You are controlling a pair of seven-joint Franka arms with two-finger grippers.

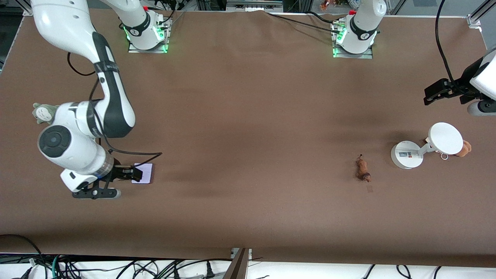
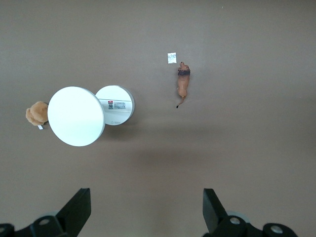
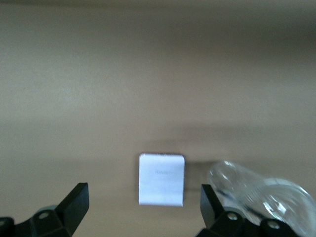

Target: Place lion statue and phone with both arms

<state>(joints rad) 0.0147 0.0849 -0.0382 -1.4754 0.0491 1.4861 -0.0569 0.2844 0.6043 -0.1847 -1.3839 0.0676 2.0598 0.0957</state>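
Phone (image 1: 143, 173): flat on table at 8 o'clock, right gripper (image 1: 130, 173) above, jaws wide, empty, apparently just released. Lion statue (image 1: 363, 170): lying at 4 o'clock, near white stand (image 1: 405, 155). Left gripper (image 1: 440, 91): 3 o'clock, spread, empty, waiting.

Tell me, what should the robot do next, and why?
Probably lift the right gripper away: its fingers are open and the phone lies flat on the table. The lion also lies free, with the left gripper open, up near the stand.
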